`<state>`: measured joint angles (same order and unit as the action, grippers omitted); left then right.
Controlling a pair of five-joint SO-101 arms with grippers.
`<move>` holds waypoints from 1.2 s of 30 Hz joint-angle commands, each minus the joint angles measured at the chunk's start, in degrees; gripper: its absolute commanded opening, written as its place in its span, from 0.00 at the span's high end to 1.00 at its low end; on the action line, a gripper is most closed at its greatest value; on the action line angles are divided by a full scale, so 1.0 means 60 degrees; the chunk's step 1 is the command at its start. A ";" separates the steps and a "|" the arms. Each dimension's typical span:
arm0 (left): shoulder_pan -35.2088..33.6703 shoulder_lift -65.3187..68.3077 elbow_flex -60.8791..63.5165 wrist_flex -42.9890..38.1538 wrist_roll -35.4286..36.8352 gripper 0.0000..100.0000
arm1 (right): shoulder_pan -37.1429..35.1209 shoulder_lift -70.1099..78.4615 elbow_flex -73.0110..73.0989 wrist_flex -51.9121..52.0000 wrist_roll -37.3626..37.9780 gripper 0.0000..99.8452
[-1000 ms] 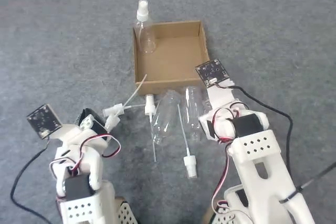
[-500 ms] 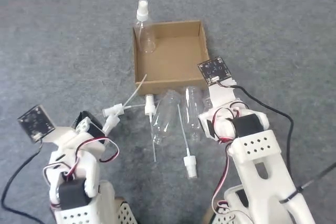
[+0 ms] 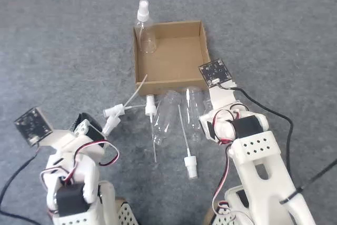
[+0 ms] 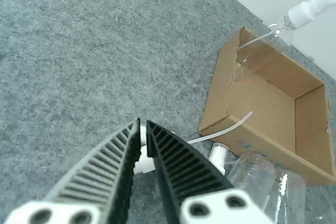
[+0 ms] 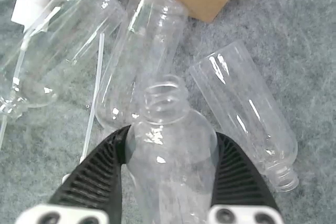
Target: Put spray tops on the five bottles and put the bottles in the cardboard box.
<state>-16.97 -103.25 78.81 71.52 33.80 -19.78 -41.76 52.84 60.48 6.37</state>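
My left gripper [image 4: 143,124] is shut on nothing, near two white spray tops [image 4: 140,162], low at the left [image 3: 108,124]; the thin tube [image 4: 220,129] of one runs toward the cardboard box [image 4: 220,98]. A clear open-necked bottle [image 5: 170,145] sits between the fingers of my right gripper [image 5: 172,135], which is shut on it just in front of the box [image 3: 202,43]. Inside the box, one bottle with a spray top [image 3: 145,30] leans in the far left corner. Three more clear bottles [image 5: 63,40] [image 5: 142,56] [image 5: 247,124] lie on the carpet.
Four loose spray tops with long tubes lie on the grey carpet: two by my left gripper, one [image 3: 150,106] by the box's front wall, one [image 3: 190,166] nearer the arms. Bare carpet stretches to both sides of the box.
The left arm has drawn back, its wrist camera board shifting left and lower, while its gripper tip stays by the spray tops. The right arm has barely moved.
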 commanded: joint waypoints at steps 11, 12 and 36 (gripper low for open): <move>0.0029 0.3810 -0.2542 0.0015 0.0015 0.99 | 0.0168 -0.0374 -0.0132 -0.0168 -0.0059 0.92; 0.0029 0.4205 -0.2747 0.0015 0.0015 0.99 | 0.0168 -0.0374 -0.0132 -0.0168 -0.0059 0.92; 0.0000 1.2484 -0.6205 -0.0015 0.2139 0.98 | 0.0168 -0.0359 -0.0132 -0.0139 -0.0044 0.92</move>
<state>-17.14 -32.31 46.81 71.52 44.79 -19.78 -41.76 52.84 60.48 6.37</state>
